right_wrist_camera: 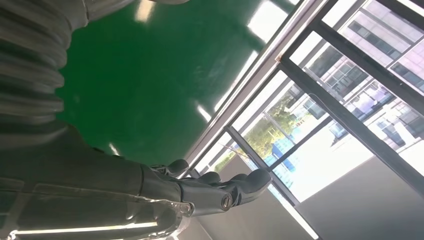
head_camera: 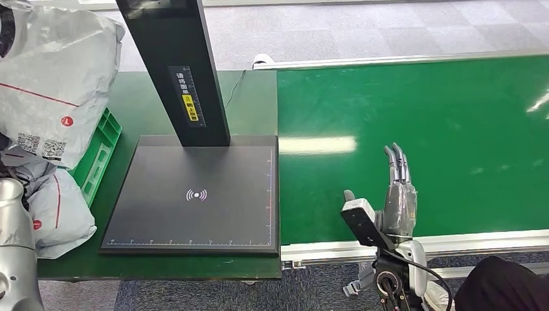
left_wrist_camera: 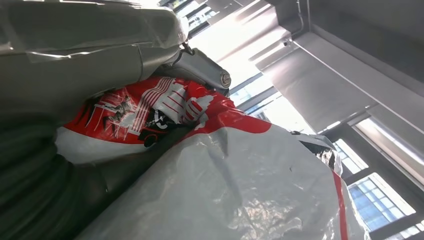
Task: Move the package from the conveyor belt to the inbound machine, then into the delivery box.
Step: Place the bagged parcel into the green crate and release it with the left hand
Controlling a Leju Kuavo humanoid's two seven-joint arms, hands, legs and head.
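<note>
Package (left_wrist_camera: 210, 200) at left edge of table (head_camera: 129, 103), over green box (head_camera: 97, 159), pressed against left hand (left_wrist_camera: 200, 70); grip not discernible. Right hand (head_camera: 396, 194) empty, fingers extended, above conveyor belt (head_camera: 421, 129) near edge. Scanner plate (head_camera: 194, 194) bare. Judged: deposit stage, release pending.

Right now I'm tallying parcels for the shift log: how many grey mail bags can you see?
3, all at the left: a large bag on top, a small one under it, another below. More may be hidden.
</note>
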